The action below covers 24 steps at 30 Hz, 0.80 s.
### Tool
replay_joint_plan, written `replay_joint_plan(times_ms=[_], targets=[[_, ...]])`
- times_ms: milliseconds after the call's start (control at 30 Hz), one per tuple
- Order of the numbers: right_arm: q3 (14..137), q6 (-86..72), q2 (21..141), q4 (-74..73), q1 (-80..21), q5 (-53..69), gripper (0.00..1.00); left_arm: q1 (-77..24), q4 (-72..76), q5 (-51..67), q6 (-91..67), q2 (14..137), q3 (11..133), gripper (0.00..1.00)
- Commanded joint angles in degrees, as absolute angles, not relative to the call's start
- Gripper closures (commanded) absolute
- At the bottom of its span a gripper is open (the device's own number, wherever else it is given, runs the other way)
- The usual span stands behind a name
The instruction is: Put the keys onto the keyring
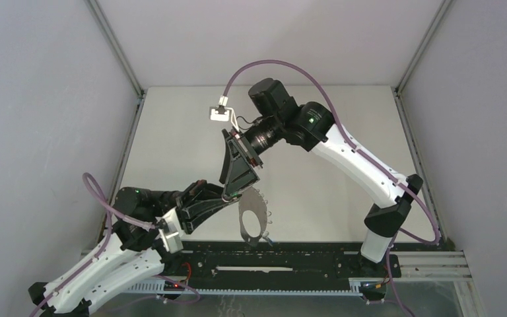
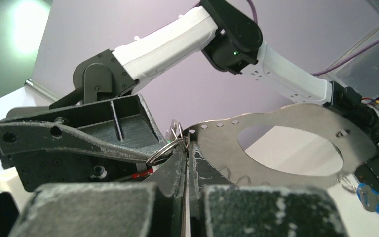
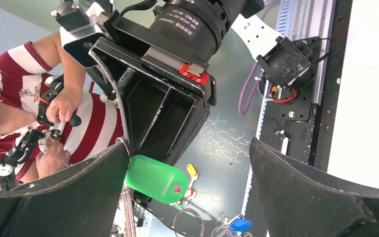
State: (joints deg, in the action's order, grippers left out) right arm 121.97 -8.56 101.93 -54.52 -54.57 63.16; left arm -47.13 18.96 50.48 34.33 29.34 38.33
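Bright even light, soft shadows, blurred foregrounds

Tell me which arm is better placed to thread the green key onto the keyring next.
Right, probably. The left gripper has its jaws shut on the keyring edge, holding it up, so it is busy. The right gripper has open jaws with the green key close beside them.

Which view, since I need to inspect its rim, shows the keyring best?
Left wrist: the keyring is close and large, with its band, central hole and rim holes clear. Top external shows it small and partly hidden. Right wrist barely shows it.
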Motion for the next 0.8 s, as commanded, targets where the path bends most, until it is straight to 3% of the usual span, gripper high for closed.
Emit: replay_joint_plan(times_ms=[0,767], targets=[[118.18,-15.71,100.11,-47.03,-56.29,59.80,0.00,-46.74,25.64,36.61,38.67,30.79,37.61,1.00],[111.88,-24.81,98.48,-37.77,-53.26,59.94,0.00,-48.06,28.05,36.11,38.76,30.39,36.54,1.00]])
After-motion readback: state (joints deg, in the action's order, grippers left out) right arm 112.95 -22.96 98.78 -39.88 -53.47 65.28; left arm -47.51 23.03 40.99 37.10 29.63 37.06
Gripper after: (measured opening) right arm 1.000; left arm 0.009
